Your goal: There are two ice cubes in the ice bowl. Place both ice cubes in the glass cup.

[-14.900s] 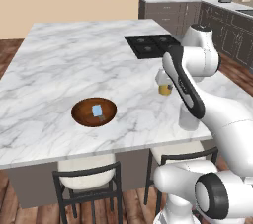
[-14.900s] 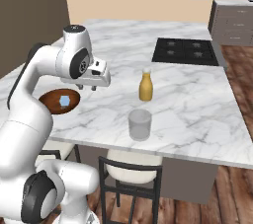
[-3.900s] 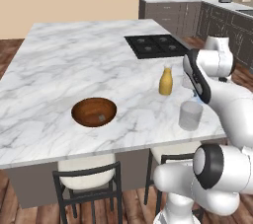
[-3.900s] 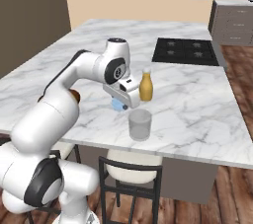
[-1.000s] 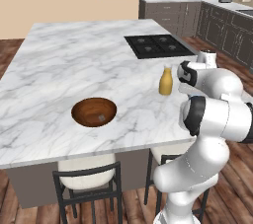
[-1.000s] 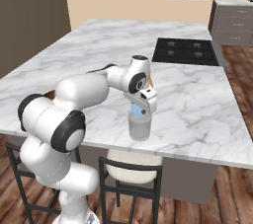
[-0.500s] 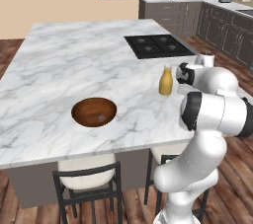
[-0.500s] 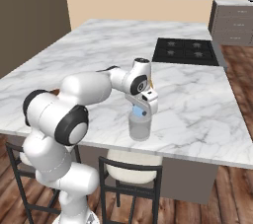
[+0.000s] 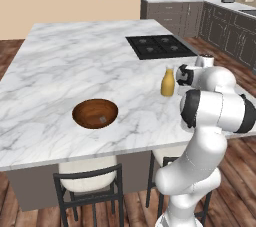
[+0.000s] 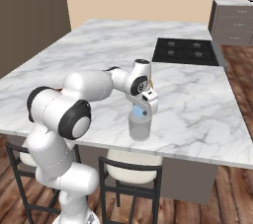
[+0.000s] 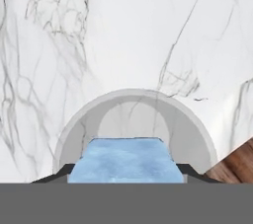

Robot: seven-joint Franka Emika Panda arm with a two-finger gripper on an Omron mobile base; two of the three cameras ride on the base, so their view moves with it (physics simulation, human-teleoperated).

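My gripper (image 10: 142, 111) hangs just over the glass cup (image 10: 140, 129) near the counter's front edge, shut on a pale blue ice cube (image 10: 141, 112). Looking down the hand, the cube (image 11: 126, 161) sits between the dark finger tips, and the cup's round rim (image 11: 133, 93) lies right below it. The dark-brown ice bowl (image 9: 79, 107) stands far off to the left on the marble, with one small ice cube (image 9: 102, 119) lying in it. In the left base view my own arm hides the cup.
An orange-yellow bottle (image 9: 168, 82) stands just behind the cup's spot. A black cooktop (image 10: 185, 50) is set into the counter farther back. The counter's front edge and a stool (image 10: 131, 166) lie directly below the cup.
The hand with the cube has sunk slightly toward the cup's rim. The grip on the cube looks unchanged, and the bowl has not moved.
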